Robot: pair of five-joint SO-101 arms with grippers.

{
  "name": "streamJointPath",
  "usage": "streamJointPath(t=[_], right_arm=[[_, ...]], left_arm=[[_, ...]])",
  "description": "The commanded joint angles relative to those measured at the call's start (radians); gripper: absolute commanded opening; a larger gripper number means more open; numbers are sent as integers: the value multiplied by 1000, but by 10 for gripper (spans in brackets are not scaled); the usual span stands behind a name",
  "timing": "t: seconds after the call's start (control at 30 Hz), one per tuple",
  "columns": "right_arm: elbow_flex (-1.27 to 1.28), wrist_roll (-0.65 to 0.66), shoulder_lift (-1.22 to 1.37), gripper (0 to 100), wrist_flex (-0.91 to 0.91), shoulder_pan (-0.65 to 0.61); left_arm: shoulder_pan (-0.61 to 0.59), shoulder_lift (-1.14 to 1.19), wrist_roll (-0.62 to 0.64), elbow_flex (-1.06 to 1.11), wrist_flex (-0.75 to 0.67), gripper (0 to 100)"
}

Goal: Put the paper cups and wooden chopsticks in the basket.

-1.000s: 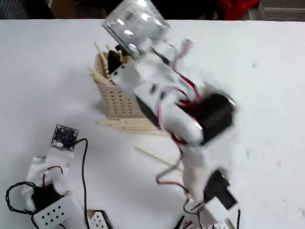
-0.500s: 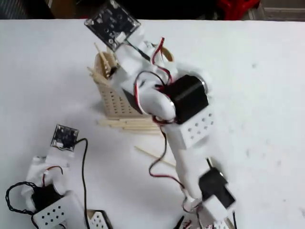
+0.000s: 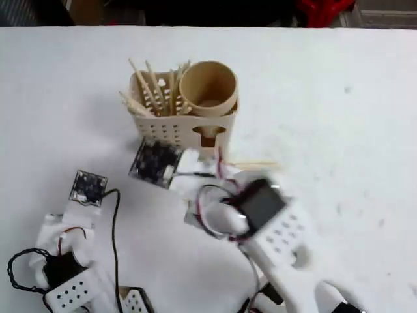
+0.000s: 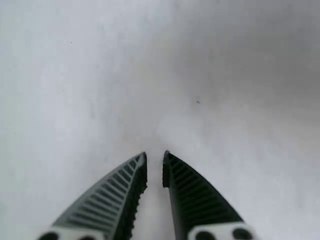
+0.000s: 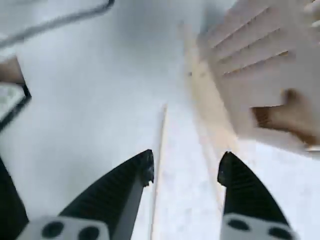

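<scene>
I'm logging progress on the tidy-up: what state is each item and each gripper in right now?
basket: upright on the table.
paper cup: upright in the basket, mouth up.
bundled chopsticks: standing on end in the basket, leaning, beside the cup.
loose chopsticks: lying flat on the table by the basket, not gripped.
right gripper: open, empty, above a loose chopstick.
left gripper: shut, empty, over the table.

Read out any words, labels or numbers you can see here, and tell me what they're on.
No readable text anywhere.
The paper cup and the basket look plain.
Any marks on the arms' circuit boards are too small to read.
</scene>
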Motion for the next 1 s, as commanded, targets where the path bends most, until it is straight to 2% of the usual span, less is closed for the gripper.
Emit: streamJointPath(t=[0.0,0.1,0.23,0.5,0.67,0.77,0.87,0.97], right_arm=[[287,61,15,208,-209,-8],[405,81,74,208,-357,-8],[428,75,177,208,-478,-2],[427,72,410,205,-714,119],[425,78,506,200,-751,128],[399,71,524,133,-733,133],[397,71,524,19,-717,130],[400,64,519,17,-708,136]], left_arm=[[12,5,0,-3,6,76],[12,5,0,-3,6,76],[12,5,0,-3,6,76],[12,5,0,-3,6,76],[12,5,0,-3,6,76],[12,5,0,-3,6,76],[12,5,0,-3,6,76],[12,5,0,-3,6,76]])
